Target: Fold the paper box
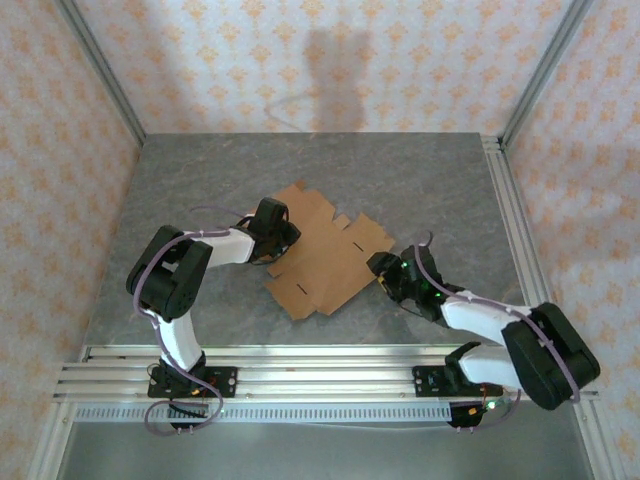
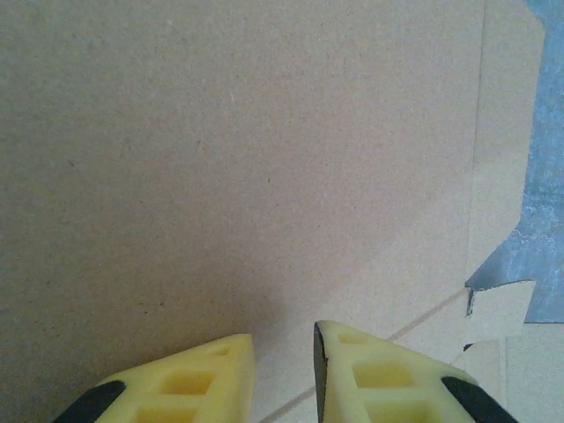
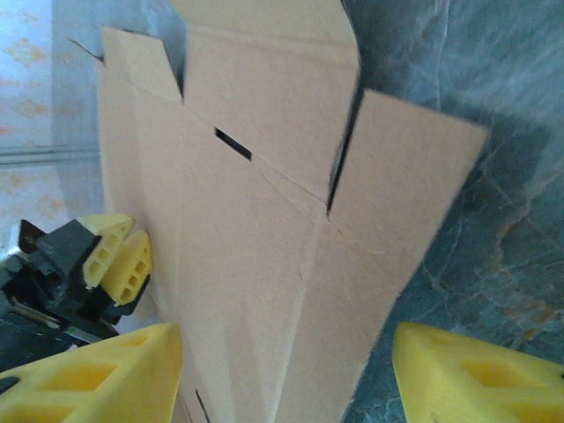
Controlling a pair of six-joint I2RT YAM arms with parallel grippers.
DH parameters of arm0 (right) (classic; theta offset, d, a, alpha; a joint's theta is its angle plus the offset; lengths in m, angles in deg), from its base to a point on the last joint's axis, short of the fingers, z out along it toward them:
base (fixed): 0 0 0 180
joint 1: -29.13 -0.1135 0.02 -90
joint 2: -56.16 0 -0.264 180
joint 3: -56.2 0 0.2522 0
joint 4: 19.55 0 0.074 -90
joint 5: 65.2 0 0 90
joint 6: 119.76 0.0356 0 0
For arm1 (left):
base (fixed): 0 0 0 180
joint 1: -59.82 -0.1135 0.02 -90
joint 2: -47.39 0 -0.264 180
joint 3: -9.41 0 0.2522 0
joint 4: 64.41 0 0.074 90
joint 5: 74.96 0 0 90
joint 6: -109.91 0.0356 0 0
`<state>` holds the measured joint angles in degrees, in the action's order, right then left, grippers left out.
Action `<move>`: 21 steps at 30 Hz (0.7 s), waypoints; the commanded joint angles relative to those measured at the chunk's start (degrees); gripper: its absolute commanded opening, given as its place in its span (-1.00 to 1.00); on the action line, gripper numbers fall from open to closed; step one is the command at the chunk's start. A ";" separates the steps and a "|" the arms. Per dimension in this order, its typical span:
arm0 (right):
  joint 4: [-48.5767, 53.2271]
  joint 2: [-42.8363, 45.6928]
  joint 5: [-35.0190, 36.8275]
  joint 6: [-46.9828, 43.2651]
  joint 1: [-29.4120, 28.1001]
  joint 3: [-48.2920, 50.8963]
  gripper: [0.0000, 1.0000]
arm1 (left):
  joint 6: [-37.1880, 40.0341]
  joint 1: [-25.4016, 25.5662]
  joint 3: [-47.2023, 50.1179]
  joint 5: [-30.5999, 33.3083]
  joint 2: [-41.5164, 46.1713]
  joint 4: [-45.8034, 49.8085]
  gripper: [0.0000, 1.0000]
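Left gripper (image 2: pixel 284 374) is parked on the paper box's (image 1: pixel 325 255) left edge, fingers (image 2: pixel 198 388) almost together with a thin gap. I can't tell if they're pinching anything. The box lies flat mid-table (image 1: pixel 430 180) with its flaps spread and lots of bare grey all around. Right gripper (image 3: pixel 286 370) is spread wide, with the sheet's right edge between its fingers.

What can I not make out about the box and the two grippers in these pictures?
Top view: the left edge of the paper box, hidden under the left gripper.
Left wrist view: whether its fingertips touch the cardboard; the angle does not tell.
Right wrist view: the sheet's near end, cut off by the bottom edge between the fingers of the right gripper.
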<state>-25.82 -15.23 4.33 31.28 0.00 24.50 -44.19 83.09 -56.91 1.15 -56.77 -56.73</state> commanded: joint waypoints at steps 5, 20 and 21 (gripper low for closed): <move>-8.52 -5.80 2.01 3.25 -1.37 -0.73 -0.22 | -0.47 0.56 2.17 2.67 1.87 2.03 -0.47; 35.33 -15.27 -13.81 -36.89 12.17 -23.78 -1.00 | 20.22 1.65 -5.82 7.86 11.55 19.33 0.76; 40.42 -17.86 -13.98 -41.74 13.02 -27.56 -1.00 | 21.25 1.68 -6.55 7.09 11.36 19.69 0.77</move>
<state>-3.65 -28.61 -4.45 8.70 10.76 4.46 -30.59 84.22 -60.45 7.60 -45.84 -43.10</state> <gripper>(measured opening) 0.049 0.877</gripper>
